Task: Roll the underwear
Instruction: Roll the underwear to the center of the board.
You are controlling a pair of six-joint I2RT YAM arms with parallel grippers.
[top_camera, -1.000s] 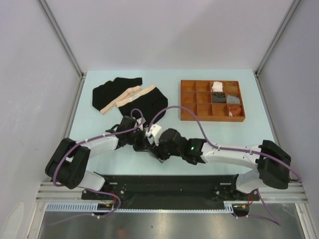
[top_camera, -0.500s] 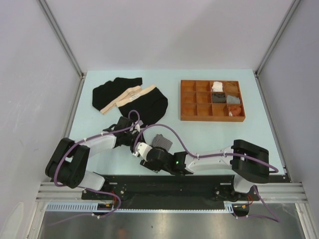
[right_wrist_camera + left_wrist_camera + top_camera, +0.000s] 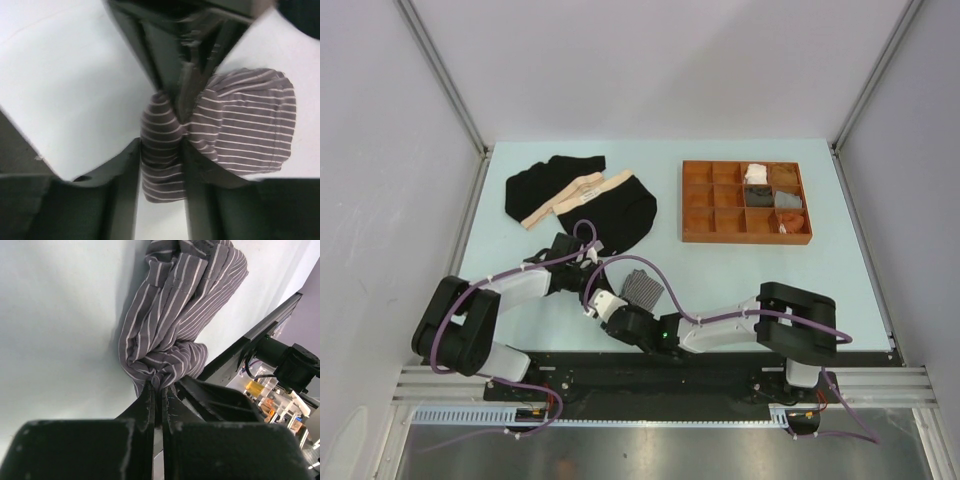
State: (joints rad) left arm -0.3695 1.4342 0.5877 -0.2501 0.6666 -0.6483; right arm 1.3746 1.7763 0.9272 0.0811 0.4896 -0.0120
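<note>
Left wrist: left tool (image 3: 159, 390) clenched on grey striped boxer (image 3: 175, 315) fold.
Right wrist: right tool (image 3: 162, 150) astride boxer; grip cannot tell.

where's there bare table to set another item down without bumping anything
Widest bare table: front right, between the brown tray's near wall and the right arm. A narrower strip runs between the black briefs and the tray. Near centre is crowded: the left arm and the right arm meet at the striped boxer shorts.
</note>
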